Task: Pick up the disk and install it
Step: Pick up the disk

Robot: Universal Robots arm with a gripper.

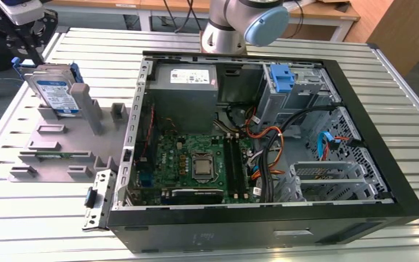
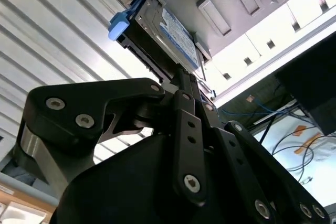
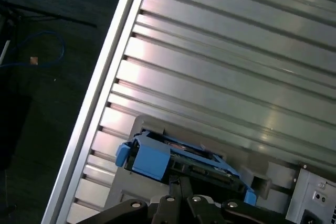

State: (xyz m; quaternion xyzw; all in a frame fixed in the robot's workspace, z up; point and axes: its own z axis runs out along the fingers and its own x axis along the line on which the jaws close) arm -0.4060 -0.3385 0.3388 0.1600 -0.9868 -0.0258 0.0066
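Starting from the exterior view's left, one grey holder (image 1: 57,147) sits on the slatted table (image 1: 93,43), and the one disk (image 1: 53,93) stands in it at the far end. The disk is up on edge and leans a little. Its white-and-blue label faces the exterior view's right and the near side, and the blue tabs of its carrier stick out at the top corners. Its long axis looks closer to upright than flat, though I can't be sure of that.

The one pincer (image 2: 182,80) hangs close over the disk's upper edge. I cannot tell whether it is apart or together, nor whether it touches the disk.

Next to the right lies one open computer case (image 1: 384,185), just beside the holder. Inside it are one grey power supply box (image 1: 187,79) at the back, one green mainboard (image 1: 195,164) in front of that, and further right one blue bracket (image 1: 282,79) on the metal drive cage. The one arm (image 1: 235,24) rises from the table behind the case.
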